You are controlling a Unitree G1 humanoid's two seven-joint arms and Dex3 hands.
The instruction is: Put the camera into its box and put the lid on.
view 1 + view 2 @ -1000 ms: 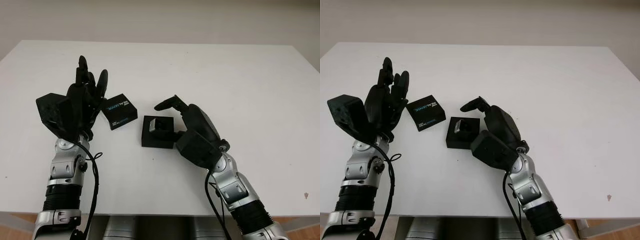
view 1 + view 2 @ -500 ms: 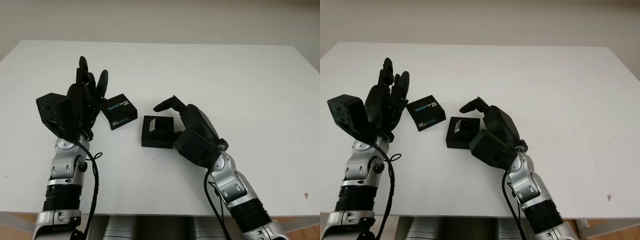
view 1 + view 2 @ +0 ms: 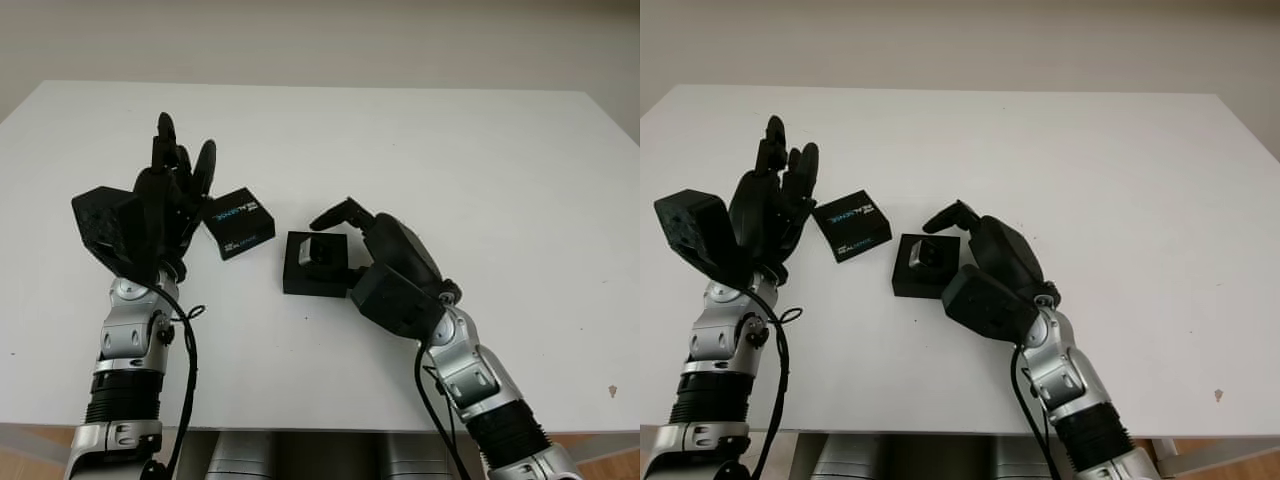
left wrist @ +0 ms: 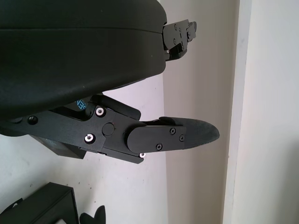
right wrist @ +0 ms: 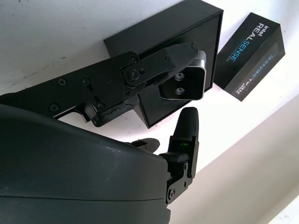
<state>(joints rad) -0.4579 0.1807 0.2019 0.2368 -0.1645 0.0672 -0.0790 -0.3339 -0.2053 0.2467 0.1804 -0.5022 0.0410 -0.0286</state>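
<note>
Camera [image 5: 184, 83] seated in the open black box [image 3: 312, 266] at mid-tabletop [image 3: 480, 150], silver face up. Right hand [image 3: 358, 228] hovering over the box's right side, fingers [image 5: 159, 63] open around the camera, one lying on its top; hard to judge whether gripping or only pressing it home. Lid [image 3: 239, 222], printed "Intel RealSense", lying on the tabletop just beside the box, apart from it. Left hand [image 3: 172, 190] raised upright beside the lid, open, holding nothing. First half apparently done or nearly so; lidding not yet begun.
</note>
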